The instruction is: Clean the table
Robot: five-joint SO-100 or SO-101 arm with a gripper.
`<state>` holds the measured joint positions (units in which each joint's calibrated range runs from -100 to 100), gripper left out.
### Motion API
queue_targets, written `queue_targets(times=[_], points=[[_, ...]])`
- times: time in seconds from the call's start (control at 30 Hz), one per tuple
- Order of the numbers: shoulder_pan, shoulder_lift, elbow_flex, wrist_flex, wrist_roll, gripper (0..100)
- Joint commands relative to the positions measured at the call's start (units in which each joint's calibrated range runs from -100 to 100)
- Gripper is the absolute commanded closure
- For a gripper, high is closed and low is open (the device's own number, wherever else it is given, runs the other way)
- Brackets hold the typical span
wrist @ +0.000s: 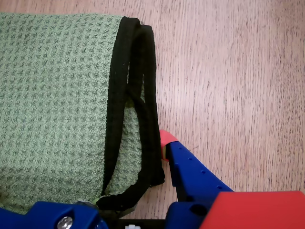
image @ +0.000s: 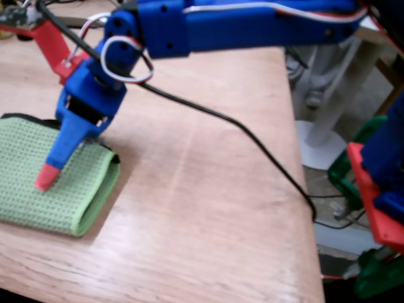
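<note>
A folded green waffle-weave cloth (image: 44, 183) with black trim lies at the left of the reddish-brown wooden table (image: 208, 208). My blue gripper (image: 58, 164) reaches down onto its far edge, and one red-tipped finger (image: 47, 177) rests on top of the cloth. In the wrist view the cloth (wrist: 52, 100) fills the left side. Its black-trimmed edge (wrist: 138, 124) runs between the jaws of the gripper (wrist: 133, 191) and looks bunched there. The other red fingertip (wrist: 165, 139) presses against that trim from the bare-wood side. The gripper appears open around the cloth's edge.
A black cable (image: 240, 129) trails from the arm across the table to its right edge. Beyond that edge stand a white table leg and base (image: 328, 120), green and red parts (image: 372, 208), and the floor. The table's near edge runs along the bottom of the fixed view.
</note>
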<state>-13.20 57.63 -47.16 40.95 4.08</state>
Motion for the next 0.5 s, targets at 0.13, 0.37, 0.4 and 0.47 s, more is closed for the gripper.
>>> queue_targets(times=[0.13, 0.37, 0.4, 0.47], points=[[1.02, 2.58, -1.21, 0.34, 0.34, 56], [4.57, 3.00, -1.02, 1.00, 0.34, 90], [4.57, 3.00, -1.02, 1.25, 0.34, 96], [4.91, 3.00, -1.02, 1.25, 0.34, 100]])
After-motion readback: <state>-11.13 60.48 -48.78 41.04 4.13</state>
